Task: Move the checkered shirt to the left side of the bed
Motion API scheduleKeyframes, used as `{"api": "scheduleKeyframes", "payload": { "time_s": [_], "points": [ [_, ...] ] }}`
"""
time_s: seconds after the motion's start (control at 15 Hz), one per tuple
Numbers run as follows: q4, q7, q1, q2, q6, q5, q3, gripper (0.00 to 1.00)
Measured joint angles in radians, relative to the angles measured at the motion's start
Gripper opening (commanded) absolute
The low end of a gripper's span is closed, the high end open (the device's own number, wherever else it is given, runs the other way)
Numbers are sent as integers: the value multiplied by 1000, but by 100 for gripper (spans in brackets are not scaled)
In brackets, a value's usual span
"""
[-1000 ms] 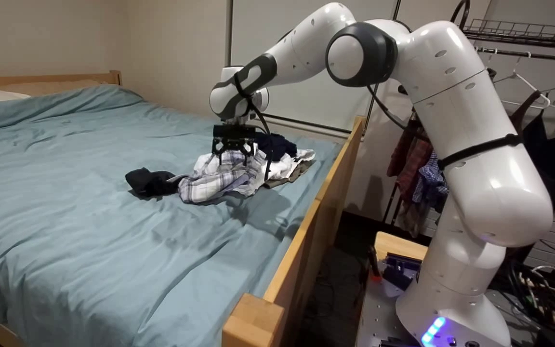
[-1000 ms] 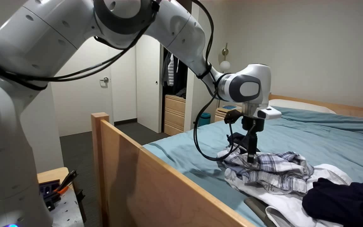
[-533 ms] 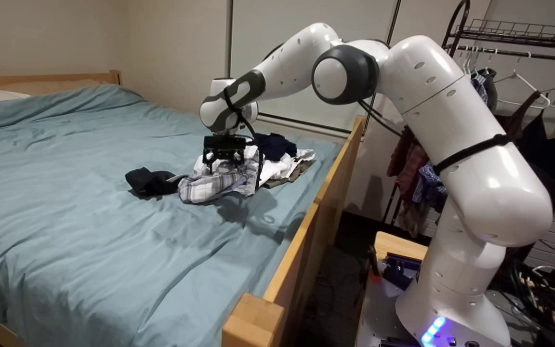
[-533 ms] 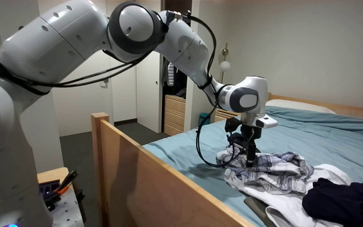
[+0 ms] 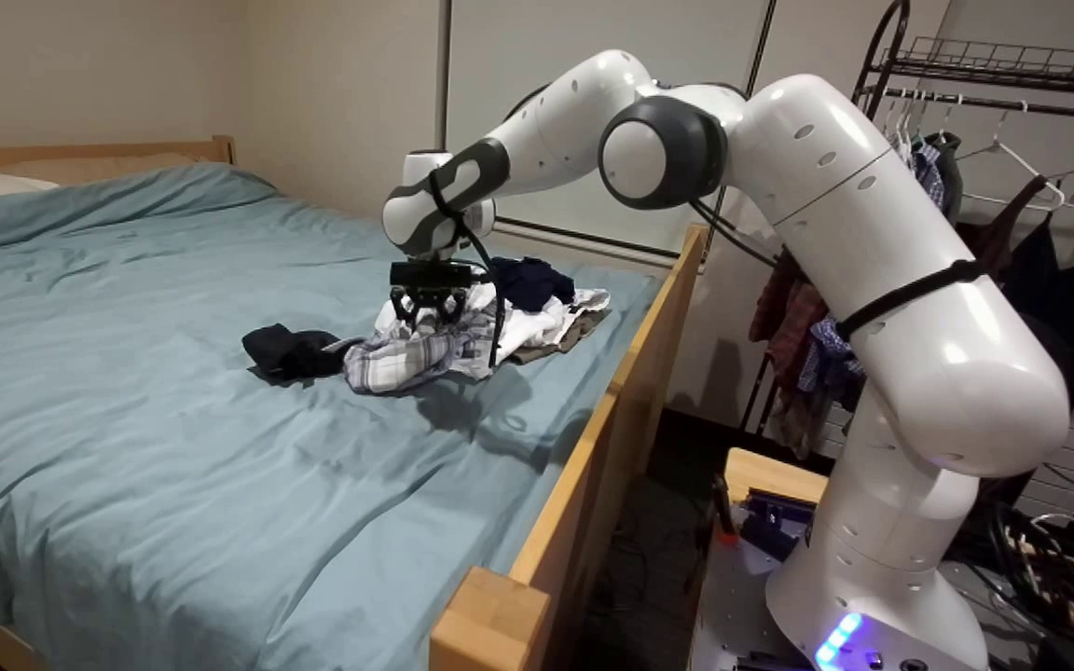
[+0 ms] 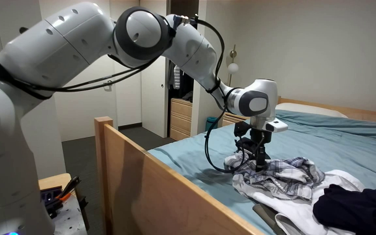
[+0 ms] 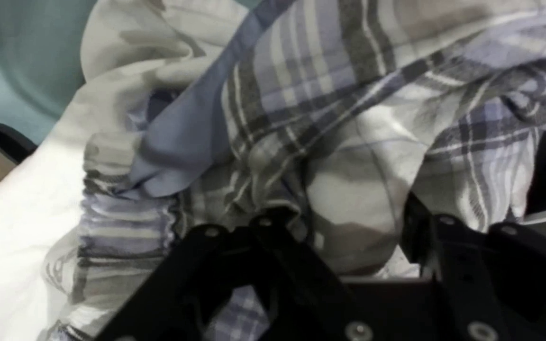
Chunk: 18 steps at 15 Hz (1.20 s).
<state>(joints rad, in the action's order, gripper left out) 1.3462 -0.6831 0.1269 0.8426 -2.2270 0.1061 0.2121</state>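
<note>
The checkered shirt, grey, white and lavender plaid, lies crumpled on the blue bed cover [image 5: 220,457]. It shows in both exterior views [image 5: 395,363] [image 6: 300,168] and fills much of the wrist view [image 7: 296,71]. A gathered plaid edge shows at its left there. My gripper [image 5: 427,322] points straight down with its fingertips sunk into the shirt's folds, as an exterior view also shows [image 6: 260,167]. In the wrist view the fingers [image 7: 346,210] stand apart, partly closed, with a bunched fold of cloth between them. The fingertip ends are partly hidden by cloth.
A black garment [image 5: 283,352] lies beside the shirt. White cloth [image 6: 308,209], a navy garment [image 6: 354,207] and a brown item [image 6: 268,216] lie on its other side, partly under it. The wooden bed rail [image 5: 616,401] stands between the arm's base and the bed.
My gripper has moved down into the shirt and, in an exterior view, to the left. In the last half second the fingers look nearer together, and the cloth around them has shifted slightly.
</note>
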Motion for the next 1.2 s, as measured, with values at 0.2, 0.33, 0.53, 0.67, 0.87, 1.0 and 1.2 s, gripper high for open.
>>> {"api": "scheduleKeyframes", "payload": {
  "time_s": [0.2,0.33,0.53,0.67,0.87,1.0,1.2],
  "points": [
    [2,28,1,-17,-4,1,-16,8],
    [11,77,4,-34,-21,9,-32,1],
    [46,214,17,-69,-63,32,-71,2],
    [80,311,14,-102,-66,32,-89,2],
    [158,419,-17,-176,-66,10,-109,2],
    [230,463,-56,-248,-66,-22,-118,2],
    [352,506,-122,-379,-65,-91,-129,2]
  ]
}}
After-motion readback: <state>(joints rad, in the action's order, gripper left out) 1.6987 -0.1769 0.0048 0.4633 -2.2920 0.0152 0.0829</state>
